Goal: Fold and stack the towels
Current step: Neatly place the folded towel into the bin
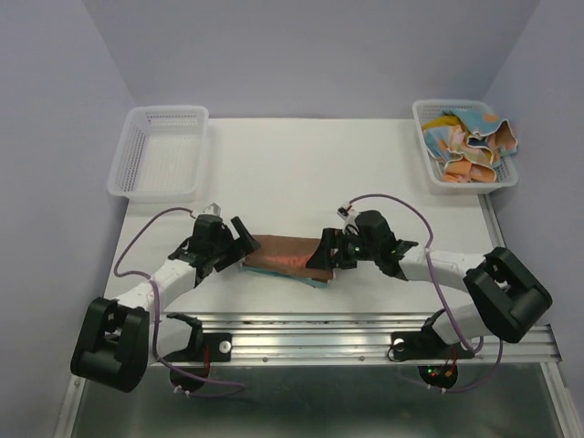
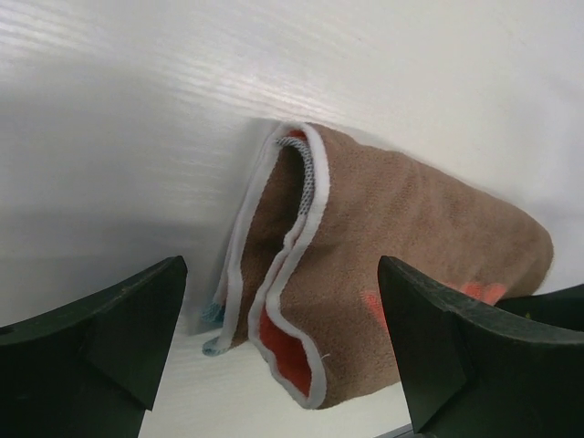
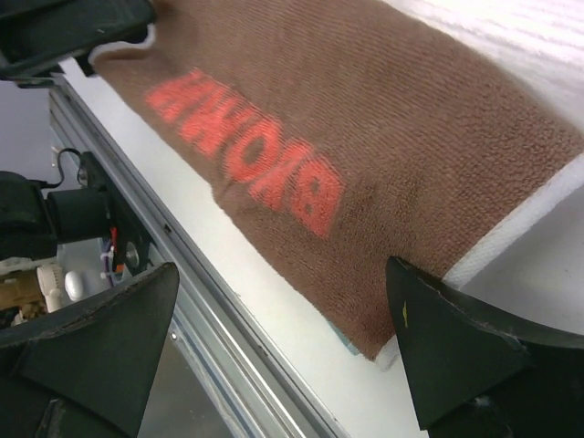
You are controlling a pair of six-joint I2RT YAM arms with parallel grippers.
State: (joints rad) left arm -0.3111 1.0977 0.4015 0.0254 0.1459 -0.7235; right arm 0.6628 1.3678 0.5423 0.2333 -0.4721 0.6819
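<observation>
Top external | brown towel [image 1: 283,255] mostly hides teal towel [image 1: 313,281]; left end effector [image 1: 244,245], right end effector [image 1: 327,254] spread

Folded brown towel [image 2: 401,237] before parted fingers [image 2: 100,338]

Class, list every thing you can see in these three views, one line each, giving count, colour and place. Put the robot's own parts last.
brown towel: one, brown with red lettering and a white hem, folded, near the table's front edge between the two claws
blue cloth edge: one, light blue, peeking out from under the brown towel
towel heap: count unclear, orange and blue-white patterned, crumpled in the right basket
right basket: one, white mesh, far right corner
left basket: one, white mesh, far left corner
table: one, white
rail: one, silver metal, along the near edge
arms: two, black and white
left claw: black, open, at the towel's left end
right claw: black, open, at its right end
</observation>
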